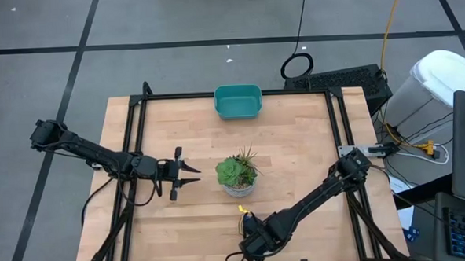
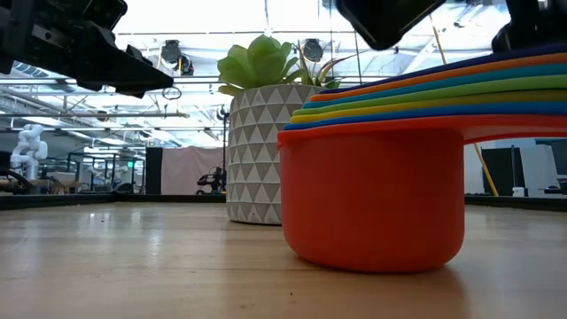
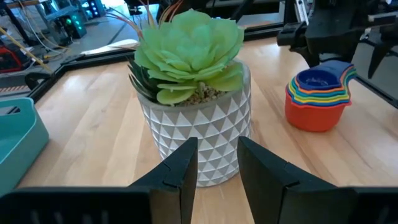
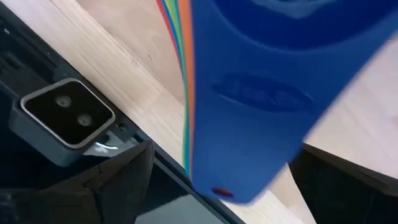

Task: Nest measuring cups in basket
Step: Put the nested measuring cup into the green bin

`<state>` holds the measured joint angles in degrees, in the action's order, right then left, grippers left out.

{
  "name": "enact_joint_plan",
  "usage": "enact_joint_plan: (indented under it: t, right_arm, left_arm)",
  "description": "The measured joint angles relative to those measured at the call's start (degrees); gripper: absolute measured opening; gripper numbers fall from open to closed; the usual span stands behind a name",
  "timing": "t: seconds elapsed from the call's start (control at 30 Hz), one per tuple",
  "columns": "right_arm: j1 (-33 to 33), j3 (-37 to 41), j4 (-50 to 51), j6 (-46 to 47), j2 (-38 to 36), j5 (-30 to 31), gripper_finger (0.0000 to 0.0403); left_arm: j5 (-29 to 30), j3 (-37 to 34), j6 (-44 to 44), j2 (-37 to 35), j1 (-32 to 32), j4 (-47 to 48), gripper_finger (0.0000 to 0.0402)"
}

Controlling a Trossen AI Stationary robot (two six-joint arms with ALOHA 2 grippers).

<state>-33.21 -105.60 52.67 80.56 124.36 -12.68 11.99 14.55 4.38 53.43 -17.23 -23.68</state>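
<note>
The measuring cups sit nested in one stack, the red one at the bottom, resting on the table near its front edge. Their flat handles fan out together. My right gripper hovers open just above the handles, pointing steeply down, one finger on either side of them in the right wrist view. It hides most of the stack in the high view. My left gripper is open, held level left of the plant. The teal basket stands at the table's far edge.
A succulent in a white patterned pot stands mid-table between the cups and the basket, right in front of my left gripper's fingers. Bare wood lies on both sides of it. A black frame borders the table.
</note>
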Motion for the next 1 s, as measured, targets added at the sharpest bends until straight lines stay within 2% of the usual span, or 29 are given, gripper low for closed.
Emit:
enact_joint_plan:
  t: [0.33,0.8,1.0]
  right_arm:
    - [0.6,4.1,-3.6,1.8,0.0,0.6,0.0357]
    - [1.8,4.5,-2.6,3.6,0.0,1.0,0.0356]
    - [1.8,4.5,-2.6,4.3,0.0,1.0,0.0323]
  left_arm:
    - [0.0,0.0,0.0,0.0,0.0,0.0,0.0118]
    - [-0.1,0.0,0.0,0.0,0.0,0.0,0.0118]
    - [-0.1,0.0,0.0,0.0,0.0,0.1,0.0118]
